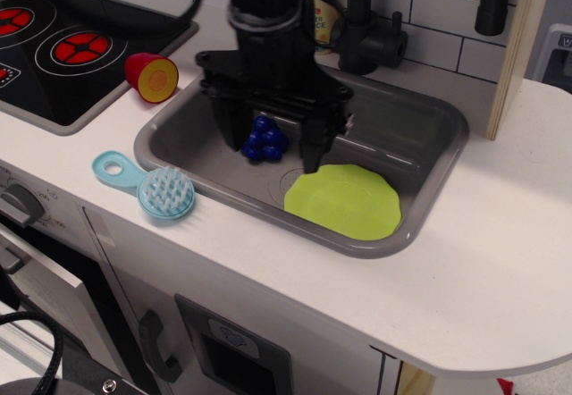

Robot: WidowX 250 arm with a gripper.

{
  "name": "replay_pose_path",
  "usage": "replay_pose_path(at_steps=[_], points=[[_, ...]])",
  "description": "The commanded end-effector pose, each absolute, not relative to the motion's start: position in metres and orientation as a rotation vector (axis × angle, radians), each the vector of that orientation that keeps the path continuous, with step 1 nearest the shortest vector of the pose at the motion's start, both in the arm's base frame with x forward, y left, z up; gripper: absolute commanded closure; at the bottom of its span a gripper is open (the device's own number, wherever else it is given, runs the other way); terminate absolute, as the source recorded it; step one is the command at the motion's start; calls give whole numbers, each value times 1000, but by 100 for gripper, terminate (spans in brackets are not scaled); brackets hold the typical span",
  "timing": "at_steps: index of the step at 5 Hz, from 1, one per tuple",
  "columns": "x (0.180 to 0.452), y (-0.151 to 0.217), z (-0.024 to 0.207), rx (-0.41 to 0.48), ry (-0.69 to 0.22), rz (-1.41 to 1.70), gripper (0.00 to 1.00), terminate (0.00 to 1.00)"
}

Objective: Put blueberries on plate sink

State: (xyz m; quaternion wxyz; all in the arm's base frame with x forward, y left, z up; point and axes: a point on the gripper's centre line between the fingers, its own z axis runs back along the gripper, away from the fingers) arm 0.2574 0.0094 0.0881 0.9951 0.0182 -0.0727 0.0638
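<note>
The sink (420, 136) surrounds the claw (271, 145); the plate (344, 201) lies just beside its right finger. The blueberries (264, 139) sit between wide-spread fingers, ungripped. Step in hand: moving with open fingers.

The plate (343, 201) lies unobstructed on the sink (420, 158) floor; the faucet (371, 33) crowds the rear rim.

You've got a light blue brush (154, 187) on the white table (500, 261), a red-and-yellow fruit half (151, 77) just beside the black stovetop (63, 51), plus a black faucet (371, 33) and soap bottle (327, 21) behind.
</note>
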Motion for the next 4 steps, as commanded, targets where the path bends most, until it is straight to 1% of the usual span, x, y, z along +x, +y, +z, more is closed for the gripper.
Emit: replay_pose_path(at_steps=[1, 2, 3, 4], points=[[309, 28, 77, 33, -281, 220, 0, 0], [331, 55, 66, 51, -346, 253, 0, 0], [340, 78, 60, 73, -377, 268, 0, 0], [343, 92, 49, 92, -365, 263, 0, 0]])
